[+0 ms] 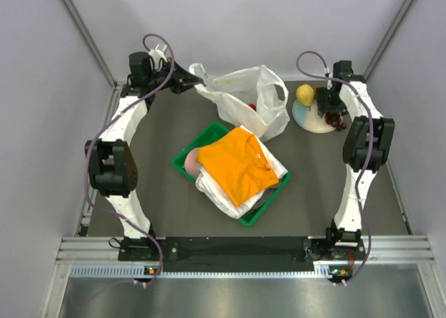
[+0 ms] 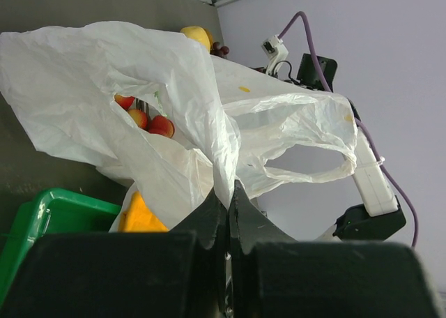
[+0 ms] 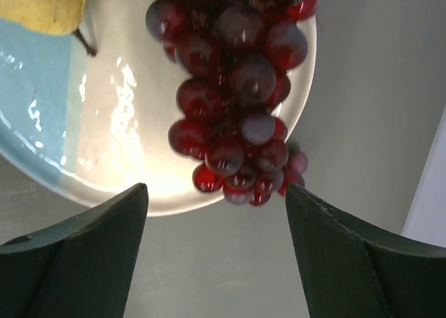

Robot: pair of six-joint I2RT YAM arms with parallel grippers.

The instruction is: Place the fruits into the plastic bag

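Observation:
The white plastic bag (image 1: 247, 98) lies open at the back of the table. My left gripper (image 1: 197, 85) is shut on its edge and holds it up; in the left wrist view the film (image 2: 226, 171) is pinched between the jaws. Round red fruits (image 2: 150, 119) lie inside the bag. The yellow pear (image 1: 305, 94) and the dark grape bunch (image 1: 336, 120) lie on the pale plate (image 1: 313, 120). My right gripper (image 1: 328, 106) is open above the plate; in the right wrist view the grapes (image 3: 237, 88) hang over the plate rim just beyond my open fingertips. An orange shows partly behind the pear.
A green tray (image 1: 185, 157) holds folded orange (image 1: 233, 161) and white clothes with a pink rounded item (image 1: 191, 163). Grey walls close in on three sides.

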